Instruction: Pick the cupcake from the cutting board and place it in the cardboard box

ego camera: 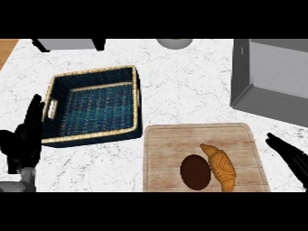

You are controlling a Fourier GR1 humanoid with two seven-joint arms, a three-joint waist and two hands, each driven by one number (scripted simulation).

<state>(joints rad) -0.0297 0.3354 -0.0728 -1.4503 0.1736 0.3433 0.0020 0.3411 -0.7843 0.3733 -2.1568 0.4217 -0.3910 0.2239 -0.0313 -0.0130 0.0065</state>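
White marble-look counter [183, 90], smooth, finely grey-veined. Pale wooden cutting board [176, 149] with plank lines — matt, visibly grained. Woven wicker basket [93, 106], dark blue weave, straw-coloured rim, rough-textured. Grey box [279, 76] — flat, matt, smooth-walled. Golden croissant [221, 168], ridged crust, slight sheen. Dark brown oval [195, 172], matt. Black hands [24, 137], matt plastic look.

Open marble counter [183, 85] runs between the blue woven basket [93, 106] at left and the grey box [279, 81] far right, leaving a free lane from the near cutting board [203, 135].
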